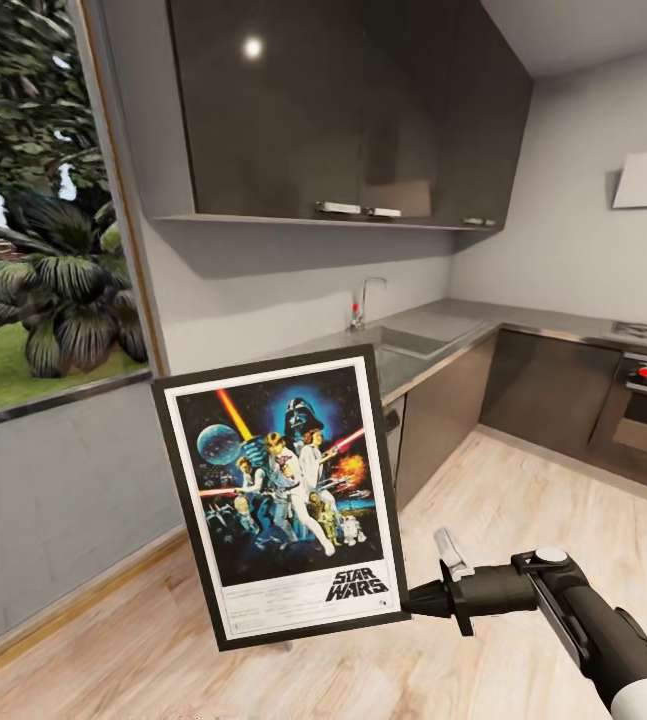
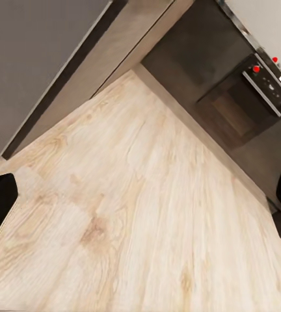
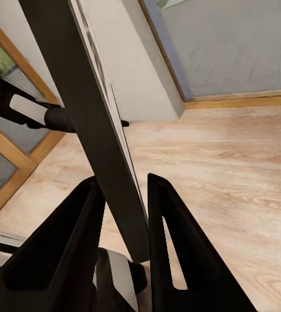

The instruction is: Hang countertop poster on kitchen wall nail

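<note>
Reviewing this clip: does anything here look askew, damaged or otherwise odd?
Only the poster: it hangs in mid-air over the wooden floor, tilted, top edge leaning left. The right gripper pinches its frame by the lower right corner alone, jaws closed on the edge. No damage or spill shows. The countertop and sink look orderly.

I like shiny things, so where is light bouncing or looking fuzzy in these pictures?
In the head view, a bright round glare spot sits on the glossy dark grey wall cabinet, which casts a soft shadow on the wall below. The black-framed Star Wars poster looks sharp. In the right wrist view, the poster's frame edge sits close and slightly soft. In the left wrist view, the pale wooden floor is evenly lit.
</note>
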Motion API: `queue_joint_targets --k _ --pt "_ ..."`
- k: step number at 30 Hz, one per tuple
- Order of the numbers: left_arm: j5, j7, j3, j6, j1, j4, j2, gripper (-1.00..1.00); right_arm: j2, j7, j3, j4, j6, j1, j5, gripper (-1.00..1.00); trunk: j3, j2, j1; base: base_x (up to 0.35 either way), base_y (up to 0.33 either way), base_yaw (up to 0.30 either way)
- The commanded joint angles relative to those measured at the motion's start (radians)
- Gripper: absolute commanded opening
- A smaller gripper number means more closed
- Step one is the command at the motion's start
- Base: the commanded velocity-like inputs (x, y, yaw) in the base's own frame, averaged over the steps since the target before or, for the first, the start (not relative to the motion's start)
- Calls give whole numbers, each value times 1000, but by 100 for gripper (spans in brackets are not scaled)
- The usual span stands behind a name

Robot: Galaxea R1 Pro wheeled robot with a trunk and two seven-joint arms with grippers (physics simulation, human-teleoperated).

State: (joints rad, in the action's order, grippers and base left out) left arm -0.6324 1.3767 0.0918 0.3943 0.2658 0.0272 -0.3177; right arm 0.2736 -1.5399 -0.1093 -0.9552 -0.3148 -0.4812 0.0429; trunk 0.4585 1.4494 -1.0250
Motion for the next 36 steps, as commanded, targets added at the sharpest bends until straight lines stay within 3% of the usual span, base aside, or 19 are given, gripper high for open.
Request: queue_joint_targets --k 1,22,36 --pt "7 2 8 6 1 -1 0 100 1 -2 -3 0 -12 0 5 -100 1 1 0 0 0 283" --pt "7 2 8 6 1 -1 0 100 1 -2 -3 0 -12 0 5 -100 1 1 0 0 0 280" --pt "6 3 10 8 -5 -1 -4 100 2 -1 -2 0 -9 0 5 -100 1 1 0 0 0 44"
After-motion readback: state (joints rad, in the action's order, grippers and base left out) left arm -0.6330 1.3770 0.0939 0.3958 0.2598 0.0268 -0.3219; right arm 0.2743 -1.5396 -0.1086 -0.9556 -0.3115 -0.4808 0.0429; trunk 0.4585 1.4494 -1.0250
